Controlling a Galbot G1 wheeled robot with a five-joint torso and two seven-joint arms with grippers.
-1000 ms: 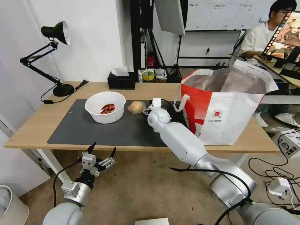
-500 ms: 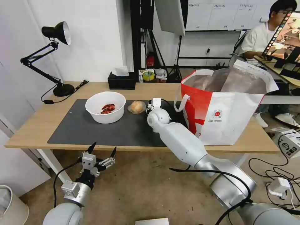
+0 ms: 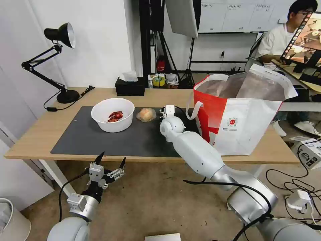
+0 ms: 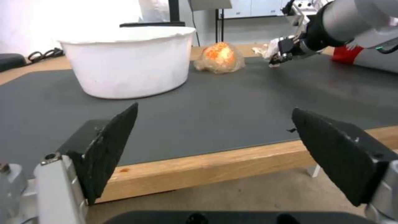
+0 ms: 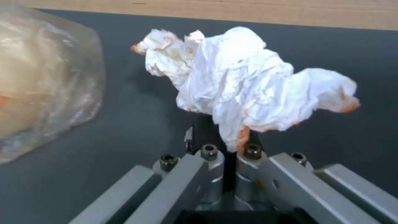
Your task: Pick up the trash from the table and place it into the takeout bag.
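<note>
Overhead first, from the head camera. I see the table (image 3: 40, 134) with its dark grey mat (image 3: 100, 140). On the mat, the white bowl (image 3: 113, 114) with red scraps sits toward the left; the clear-wrapped lump (image 3: 146, 114) lies just beside it to the right. My right arm reaches across the mat, and the right gripper (image 3: 164, 114) sits near the lump, between it and the takeout bag (image 3: 240, 117). The bag stands upright on the right part of the table, mouth open, foil lining visible. A black tissue box (image 3: 130, 87) and a desk lamp (image 3: 57, 60) stand along the far edge. My left gripper (image 3: 110, 161) hangs just in front of the near table edge, over the floor, fingers spread.

Left wrist camera. Both dark finger pads (image 4: 108, 146) stand wide apart with nothing between them, level with the near table edge. Beyond them I see the bowl (image 4: 128, 60), the lump (image 4: 219, 58), and the right gripper (image 4: 278, 56) just above the mat with something white at its tip.

Right wrist camera. The fingers are clamped together on the lower end of the crumpled tissue (image 5: 248, 84), which is white with orange-red stains. I cannot tell if the tissue touches the mat (image 5: 136, 124). The wrapped lump (image 5: 41, 84) lies near, apart from the tissue.
</note>
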